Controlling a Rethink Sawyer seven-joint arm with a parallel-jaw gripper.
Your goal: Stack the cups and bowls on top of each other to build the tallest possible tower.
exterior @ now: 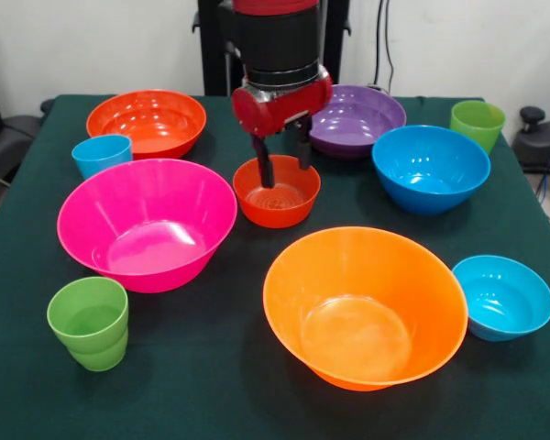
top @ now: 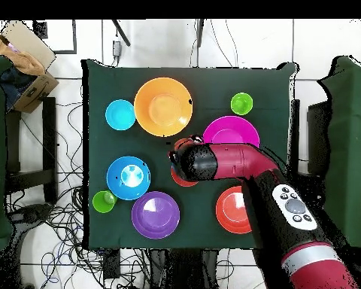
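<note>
**Gripper hovers above small red-orange bowl**

The gripper [exterior: 283, 158] hangs with fingers spread, both above the small red-orange bowl [exterior: 277, 196] at table centre. The large pink bowl [exterior: 147, 223] sits at its 8 o'clock, the large orange bowl [exterior: 365, 307] at 5 o'clock. Nothing is stacked.

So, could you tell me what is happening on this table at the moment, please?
The gripper is open over the small red-orange bowl at the middle of the green table, both fingers still above it. Nothing is stacked yet: the pink bowl, the large orange bowl, the other bowls and the cups stand apart.
</note>
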